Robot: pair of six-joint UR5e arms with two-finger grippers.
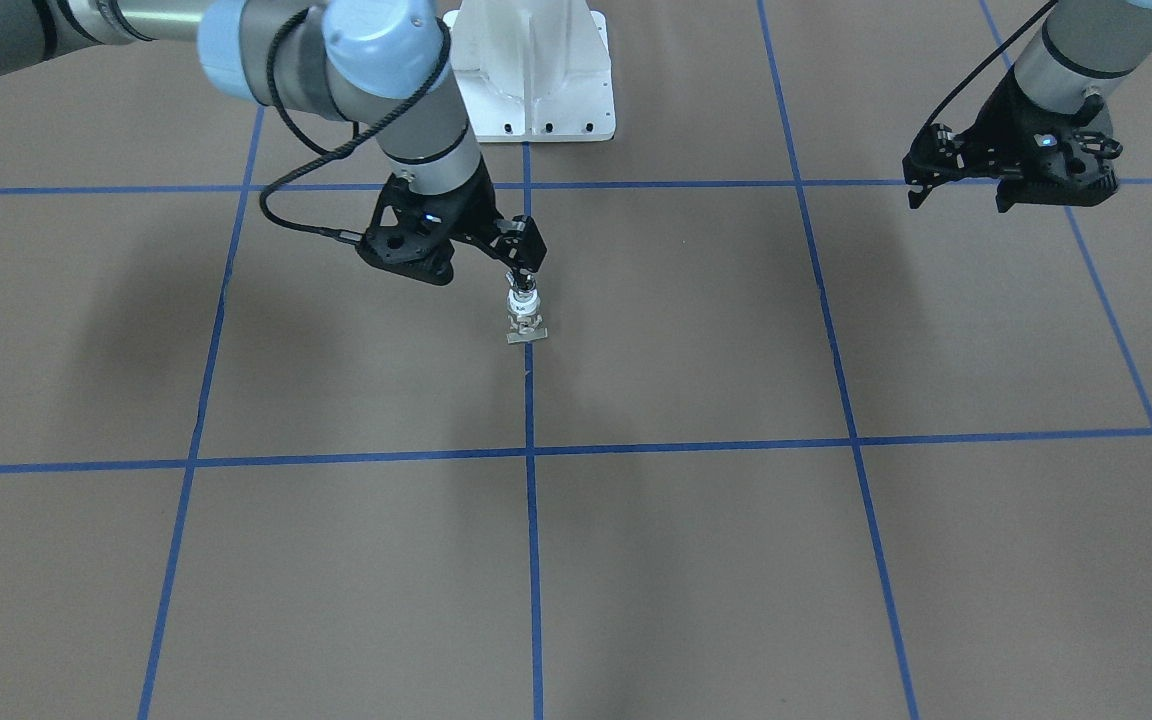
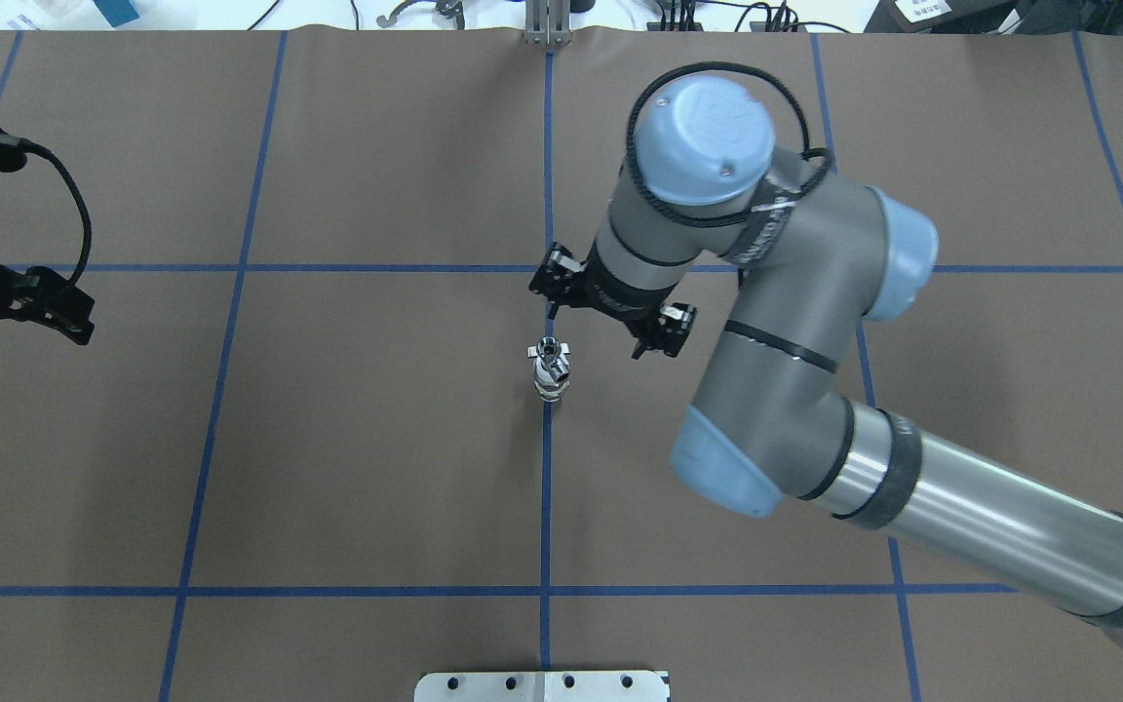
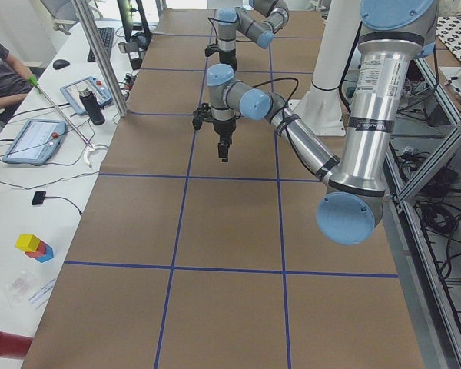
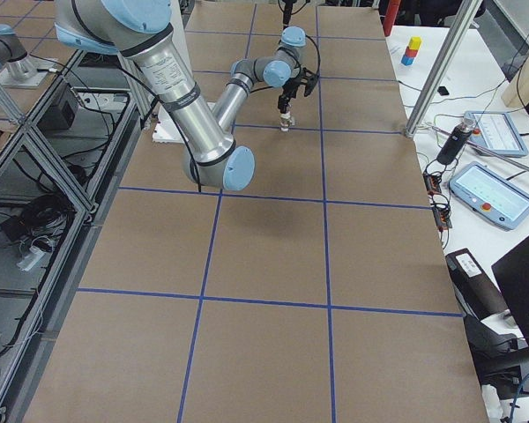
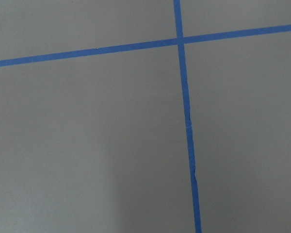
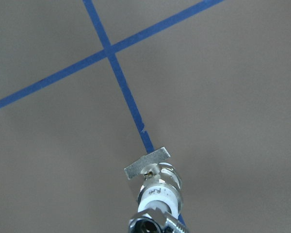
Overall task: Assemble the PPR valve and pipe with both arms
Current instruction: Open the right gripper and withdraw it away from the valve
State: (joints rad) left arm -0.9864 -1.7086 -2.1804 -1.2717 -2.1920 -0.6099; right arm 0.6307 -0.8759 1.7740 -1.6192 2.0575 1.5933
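One fitting stack is counted: the PPR valve (image 1: 525, 322) with the pipe (image 1: 521, 285) seated on its upper end. Two arms are counted, one per side.

The right arm (image 2: 795, 322) is bent at the elbow over the table's middle, its wrist pointed down. The right gripper (image 1: 519, 268) is seen directly above the stack in the front-facing view, fingers spread wide; the pads do not grip the pipe. The stack stands on the brown table (image 1: 696, 560), on the centre blue tape line (image 1: 532, 520). In the right wrist view the valve's flat tab (image 6: 147, 162) lies lowest, at the table, the white collar (image 6: 160, 194) above it.

The left arm (image 1: 1066, 50) is held well apart at the table's side. The left gripper (image 1: 956, 195) hangs above bare table, fingers spread wide, holding nothing.
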